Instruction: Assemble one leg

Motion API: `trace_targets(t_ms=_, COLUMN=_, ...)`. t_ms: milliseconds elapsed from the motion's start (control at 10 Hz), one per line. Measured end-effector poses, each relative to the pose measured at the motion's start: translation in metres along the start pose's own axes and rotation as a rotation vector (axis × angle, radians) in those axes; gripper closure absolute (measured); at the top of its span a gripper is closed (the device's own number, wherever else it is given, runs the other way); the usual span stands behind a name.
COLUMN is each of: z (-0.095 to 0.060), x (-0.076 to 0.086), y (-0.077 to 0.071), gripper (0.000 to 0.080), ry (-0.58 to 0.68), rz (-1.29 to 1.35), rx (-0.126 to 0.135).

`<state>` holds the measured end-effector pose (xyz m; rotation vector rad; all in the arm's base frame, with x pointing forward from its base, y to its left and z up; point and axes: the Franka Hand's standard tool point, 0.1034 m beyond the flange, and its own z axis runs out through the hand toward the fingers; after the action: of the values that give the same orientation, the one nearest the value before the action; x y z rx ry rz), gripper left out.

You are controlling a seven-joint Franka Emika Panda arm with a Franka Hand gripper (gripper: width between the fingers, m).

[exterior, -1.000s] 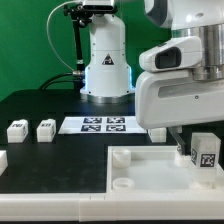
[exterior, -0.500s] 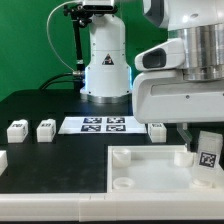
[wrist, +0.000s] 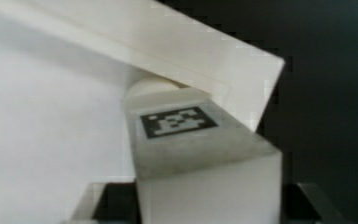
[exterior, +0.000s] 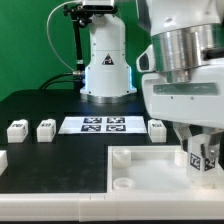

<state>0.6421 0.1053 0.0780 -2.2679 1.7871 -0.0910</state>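
leg [exterior: 207, 158] sits between the jaws of the gripper [exterior: 203, 148], at about 4 o'clock in the exterior view, over the near right corner of the tray piece [exterior: 140, 172]. can't tell if its lower end touches the tray piece. leg [wrist: 179, 125]: small matte white plastic block with a square black-and-white tag. tray piece is flat, white, with round corner sockets. jaws narrowed to leg width, clamped on its sides. a loose leg [exterior: 157, 126] lies at the marker board's [exterior: 105, 124] 3 o'clock.
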Motion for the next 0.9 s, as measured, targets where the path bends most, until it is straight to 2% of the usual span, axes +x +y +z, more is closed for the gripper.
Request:
trace_targets(t_ms=200, z=-0.0001, x=0.0002, y=0.0005, gripper=0.0472, ry=-0.011, rz=0.135, rx=0.002)
trace_targets(t_ms=300, z=0.0004, x=-0.0004, y=0.0007, gripper=0.0472, ry=-0.012, rz=0.083, rx=0.002)
trace_targets(t_ms=400, z=0.0006, x=-0.0006, y=0.0009, gripper=0.0283, ry=-0.012, rz=0.058, rx=0.002)
trace_targets(t_ms=500, z=0.0011, x=-0.0013, y=0.0010, gripper=0.0176, ry=-0.012, rz=0.051, rx=0.002)
trace_targets(t_ms=700, z=0.0036, x=-0.0091, y=0.0007, gripper=0.0154, ry=-0.003, rz=-0.358, rx=-0.003)
trace_targets(t_ms=900, z=0.0034, x=-0.0060, y=0.0010, gripper=0.0154, ry=-0.001, rz=-0.535, rx=-0.003)
